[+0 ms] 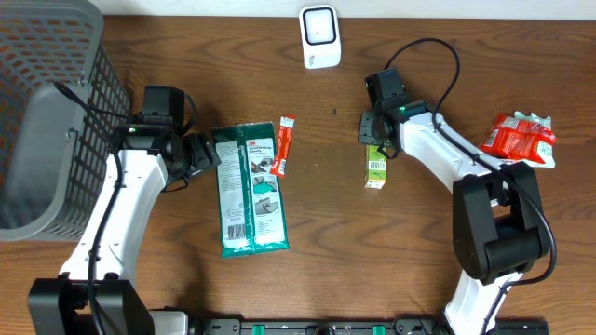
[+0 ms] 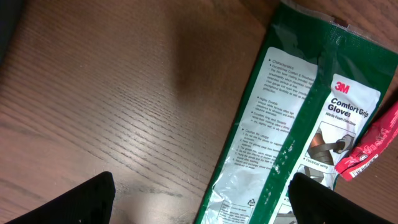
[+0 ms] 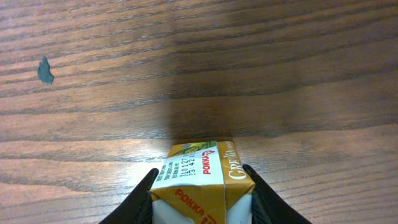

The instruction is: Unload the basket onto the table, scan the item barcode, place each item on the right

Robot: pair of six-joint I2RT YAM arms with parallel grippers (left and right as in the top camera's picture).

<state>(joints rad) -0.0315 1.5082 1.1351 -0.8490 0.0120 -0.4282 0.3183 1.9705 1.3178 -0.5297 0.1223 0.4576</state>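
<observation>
Right gripper fingers pinched the drink carton, which lay on the table. Left gripper fingers were spread and empty. Lifting the carton and presenting it to the scanner were outstanding.

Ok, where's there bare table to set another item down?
Widest bare wood: the middle, between the gloves pack and the carton, running up to the scanner. Also the front strip below the carton. Crowded: left by the basket, right by the snack bags.
</observation>
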